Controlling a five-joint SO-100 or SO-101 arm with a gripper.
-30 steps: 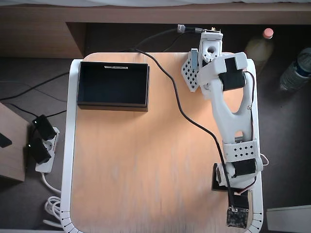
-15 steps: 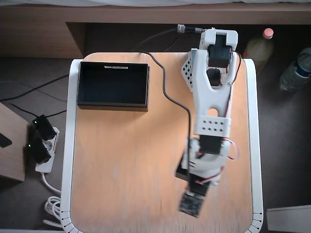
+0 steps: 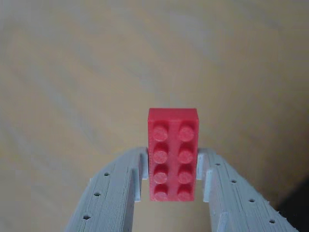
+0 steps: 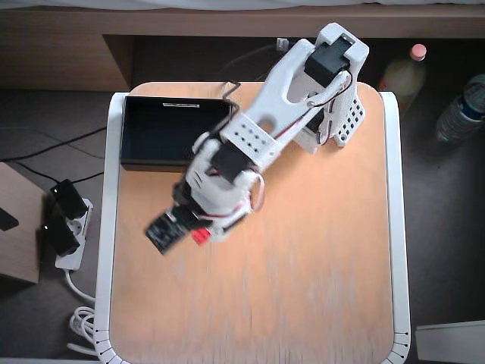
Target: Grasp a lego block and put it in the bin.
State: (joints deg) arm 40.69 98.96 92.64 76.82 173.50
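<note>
In the wrist view the red lego block stands lengthwise between my gripper's two grey fingers, studs facing the camera, above bare wood. My gripper is shut on it. In the overhead view the arm reaches leftward and my gripper hangs over the table just in front of the bin's near wall. Only a sliver of the red lego block shows under the wrist. The black bin sits at the table's far left corner, its right part covered by the arm.
The wooden table has a white rim. A power strip with plugs lies on the floor to the left. Two bottles stand off the table's right side. A black cable runs behind the arm's base.
The arm has swung from the table's right front across to the left, bringing the gripper close to the bin's front wall.
</note>
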